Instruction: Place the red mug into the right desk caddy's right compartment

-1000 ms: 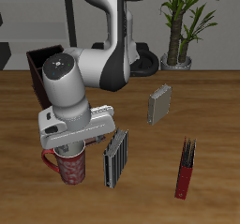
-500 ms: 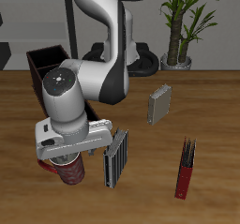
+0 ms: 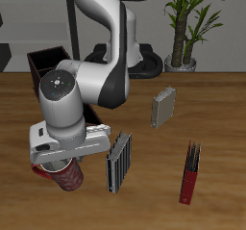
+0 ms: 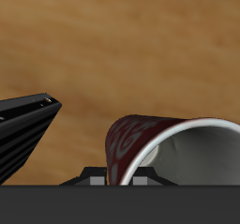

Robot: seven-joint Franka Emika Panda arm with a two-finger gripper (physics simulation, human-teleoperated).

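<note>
The red mug (image 3: 65, 176) stands near the table's front edge, leaning a little, with its handle (image 3: 40, 168) turned away from the ribbed block. My gripper (image 3: 60, 166) is tilted and down on the mug's rim, and the hand hides the fingers in the exterior view. In the wrist view the mug (image 4: 169, 148) shows its grey-white inside, and my gripper (image 4: 117, 178) is close-set around its wall. The right desk caddy (image 3: 43, 63), a dark box, stands farther back and is partly hidden by my arm. Its compartments do not show clearly.
A grey ribbed upright block (image 3: 118, 163) stands right beside the mug and also shows in the wrist view (image 4: 23, 134). A second, smooth block (image 3: 163, 106) stands mid-table. A slim red book (image 3: 191, 174) stands near the front edge. A potted plant (image 3: 183, 59) is at the back.
My gripper has come down onto the mug and tilted. The mug has shifted slightly away from the ribbed block and leans a little.
</note>
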